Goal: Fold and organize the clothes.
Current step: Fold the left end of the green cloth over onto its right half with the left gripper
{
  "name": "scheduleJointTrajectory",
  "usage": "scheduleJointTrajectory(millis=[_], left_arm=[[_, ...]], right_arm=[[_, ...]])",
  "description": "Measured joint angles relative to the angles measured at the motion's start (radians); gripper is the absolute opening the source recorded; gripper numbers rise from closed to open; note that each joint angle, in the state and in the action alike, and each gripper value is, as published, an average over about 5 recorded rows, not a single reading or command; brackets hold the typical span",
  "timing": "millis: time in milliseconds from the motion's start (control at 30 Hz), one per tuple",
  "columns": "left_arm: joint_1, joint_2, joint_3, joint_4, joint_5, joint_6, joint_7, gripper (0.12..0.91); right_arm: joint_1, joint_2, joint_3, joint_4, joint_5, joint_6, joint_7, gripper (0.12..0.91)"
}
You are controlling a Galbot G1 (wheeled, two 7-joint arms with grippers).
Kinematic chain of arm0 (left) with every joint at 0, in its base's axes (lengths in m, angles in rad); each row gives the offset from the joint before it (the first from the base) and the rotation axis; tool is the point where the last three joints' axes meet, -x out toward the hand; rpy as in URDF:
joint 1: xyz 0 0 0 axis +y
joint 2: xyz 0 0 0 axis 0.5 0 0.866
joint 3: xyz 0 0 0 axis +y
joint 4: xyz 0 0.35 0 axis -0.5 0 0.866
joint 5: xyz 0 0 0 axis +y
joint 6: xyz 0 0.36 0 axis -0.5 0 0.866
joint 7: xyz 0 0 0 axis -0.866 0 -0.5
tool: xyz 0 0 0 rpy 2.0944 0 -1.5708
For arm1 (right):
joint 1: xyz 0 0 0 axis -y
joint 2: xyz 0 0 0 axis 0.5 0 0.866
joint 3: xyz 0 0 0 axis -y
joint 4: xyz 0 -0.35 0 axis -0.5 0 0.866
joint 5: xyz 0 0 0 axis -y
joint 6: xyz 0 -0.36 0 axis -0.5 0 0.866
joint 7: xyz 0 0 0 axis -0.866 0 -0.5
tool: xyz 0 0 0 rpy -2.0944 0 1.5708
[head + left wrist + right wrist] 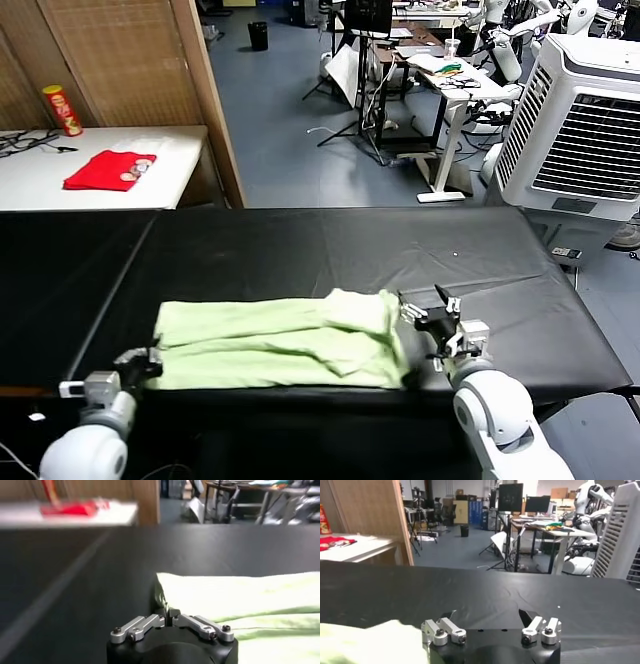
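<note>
The left gripper [140, 362] sits low at the near left corner of the shirt [280, 345], and in the left wrist view its jaws are drawn together right at the cloth's corner; it looks as if they are pinching the edge of the shirt [240, 605], though the actual bite is hidden behind the gripper body, so I cannot tell for certain. The right gripper [438, 322] hovers just beside the shirt's right end, its jaws spread apart and grasping nothing; the right wrist view shows the two fingers [442, 630] parted with bare black surface between them and a pale green edge of shirt [365, 642] off to one side.

The shirt lies near the front edge of the black counter [300, 245], already doubled lengthwise into a long band running left to right, with overlapping layers and a bunched fold toward its right end. With one arm at each end, the setup seems meant for taking both ends so the band can be folded across its length; by my judgement the lengthwise folding is done and a crosswise fold remains.

Farther off, on a white table [170, 150] behind the counter, lie a red cloth [108, 170] and a tall can [62, 110], apart from the work.
</note>
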Motion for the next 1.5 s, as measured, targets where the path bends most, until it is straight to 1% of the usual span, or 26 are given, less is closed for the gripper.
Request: scheduleJointTrajectory(millis=[100,200,300,400,533,733,900,1000,1133,1300,1433,1467,1500], left_arm=[[0.019,0.062,-0.049,0.019,0.023,-0.013,-0.005,0.157],[0.038,0.118,-0.089,0.021,0.029,-0.012,-0.012,0.157],[0.045,0.135,-0.097,-0.005,0.000,0.015,-0.030,0.157],[0.039,0.117,-0.073,-0.056,-0.059,0.063,-0.057,0.157],[0.021,0.058,0.008,-0.132,-0.143,0.124,-0.086,0.157],[-0.037,-0.061,0.176,-0.202,-0.241,0.200,-0.141,0.157],[-0.109,-0.152,0.328,-0.205,-0.291,0.233,-0.190,0.157],[-0.158,-0.201,0.405,-0.193,-0.306,0.239,-0.206,0.157],[-0.218,-0.249,0.480,-0.171,-0.316,0.238,-0.209,0.157],[-0.257,-0.278,0.526,-0.148,-0.298,0.228,-0.202,0.157],[-0.260,-0.293,0.542,-0.132,-0.263,0.201,-0.176,0.157],[-0.259,-0.296,0.546,-0.129,-0.259,0.195,-0.170,0.167],[-0.258,-0.299,0.549,-0.128,-0.257,0.190,-0.164,0.193]], right_arm=[[-0.004,0.002,-0.001,0.004,-0.004,-0.001,0.001,0.798],[-0.009,0.009,-0.004,0.006,-0.016,-0.001,0.002,0.798],[-0.015,0.019,-0.009,0.007,-0.032,-0.001,0.002,0.798],[-0.024,0.029,-0.007,0.011,-0.051,0.000,0.001,0.798],[-0.039,0.041,0.007,0.013,-0.074,0.004,-0.002,0.798],[-0.056,0.058,0.029,0.008,-0.090,0.013,-0.004,0.798],[-0.059,0.073,0.042,-0.001,-0.100,0.015,-0.004,0.798],[-0.059,0.080,0.043,-0.004,-0.106,0.015,-0.004,0.798],[-0.061,0.087,0.043,-0.007,-0.112,0.015,-0.005,0.798],[-0.058,0.092,0.039,-0.012,-0.116,0.015,-0.006,0.798],[-0.053,0.092,0.032,-0.015,-0.117,0.015,-0.011,0.798],[-0.053,0.091,0.029,-0.017,-0.118,0.015,-0.012,0.798],[-0.052,0.090,0.027,-0.018,-0.119,0.016,-0.014,0.798]])
